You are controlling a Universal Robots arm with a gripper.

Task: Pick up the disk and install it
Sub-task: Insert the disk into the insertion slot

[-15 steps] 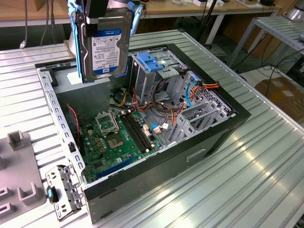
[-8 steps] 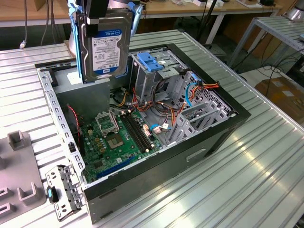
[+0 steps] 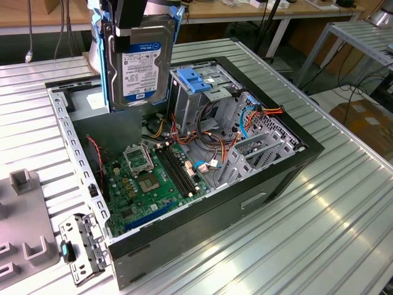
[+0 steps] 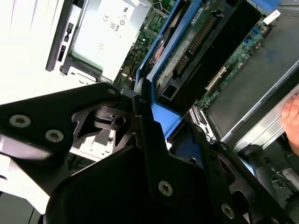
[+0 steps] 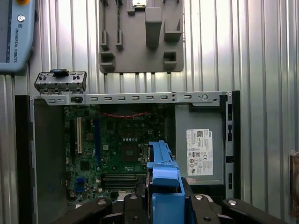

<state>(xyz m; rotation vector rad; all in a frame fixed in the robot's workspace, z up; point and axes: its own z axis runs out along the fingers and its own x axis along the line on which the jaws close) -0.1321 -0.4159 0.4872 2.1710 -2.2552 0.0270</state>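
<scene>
Above case [image 3: 245, 206], hand [image 3: 131, 23] (seemingly) around disk [image 3: 140, 69]

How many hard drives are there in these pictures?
1. The hard drive hangs upright in the robot's hand above the open computer case. Others may sit hidden inside the drive cage.

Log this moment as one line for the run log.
gripper: shut on disk | disk: upright, in the air over the open computer case | installed: not yet

Directly below the end effector [image 3: 136, 27] sits an open computer case [image 3: 206, 232] on the ribbed worktop [image 3: 319, 236], its green motherboard [image 3: 142, 184] and grey power supply [image 5: 183, 140] exposed.
</scene>
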